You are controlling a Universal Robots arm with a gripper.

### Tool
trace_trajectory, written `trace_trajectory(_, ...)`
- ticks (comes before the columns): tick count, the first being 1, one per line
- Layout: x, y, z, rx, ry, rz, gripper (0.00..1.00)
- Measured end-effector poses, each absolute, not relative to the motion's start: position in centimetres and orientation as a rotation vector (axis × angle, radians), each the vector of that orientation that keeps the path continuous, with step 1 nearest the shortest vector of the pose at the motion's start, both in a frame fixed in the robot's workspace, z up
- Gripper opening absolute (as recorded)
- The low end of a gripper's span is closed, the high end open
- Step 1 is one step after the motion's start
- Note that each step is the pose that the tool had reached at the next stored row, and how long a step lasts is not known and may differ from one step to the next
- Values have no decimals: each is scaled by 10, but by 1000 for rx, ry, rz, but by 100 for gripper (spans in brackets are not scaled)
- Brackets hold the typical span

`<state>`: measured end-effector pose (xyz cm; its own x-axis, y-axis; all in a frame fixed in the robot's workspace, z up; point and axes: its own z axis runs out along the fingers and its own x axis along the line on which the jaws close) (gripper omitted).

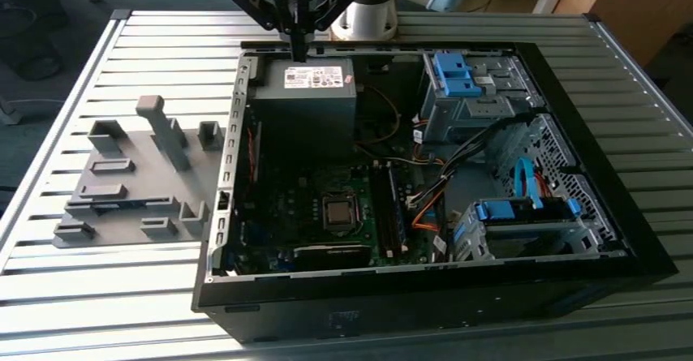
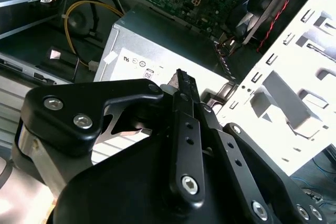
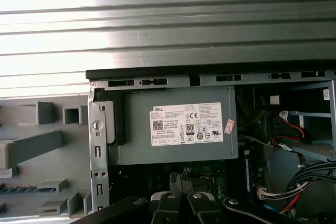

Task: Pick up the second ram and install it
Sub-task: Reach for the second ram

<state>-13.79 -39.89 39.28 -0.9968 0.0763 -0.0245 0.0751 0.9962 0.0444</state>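
The second ram point(image 1: 104, 207) is a dark, narrow stick standing on its long edge in a slot of the grey fixture plate point(image 1: 130, 170), on the exterior view's left of the open computer case point(image 1: 433, 296). The first wrist view shows its bluish edge point(image 3: 25, 188) in the fixture. My gripper point(image 1: 298, 50) hangs over the far edge of the case, just above the grey power supply point(image 1: 308, 77), well away from the stick. Its black fingers point(image 2: 181, 85) stand together with nothing between them, and they also appear over the motherboard in the first wrist view point(image 3: 184, 179).
Inside the case lie the green motherboard point(image 1: 324, 207), memory slots point(image 1: 392, 211) beside the processor socket, loose cables point(image 1: 433, 174) and blue-handled drive cages point(image 1: 520, 215). Grey upright blocks point(image 1: 162, 130) stand on the fixture plate. All of it rests on a slatted metal table point(image 1: 109, 296).
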Motion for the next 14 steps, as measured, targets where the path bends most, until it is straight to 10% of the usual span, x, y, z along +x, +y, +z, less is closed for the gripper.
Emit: trace_trajectory(14, -141, -399, 393, 118, 3112, 68, 11)
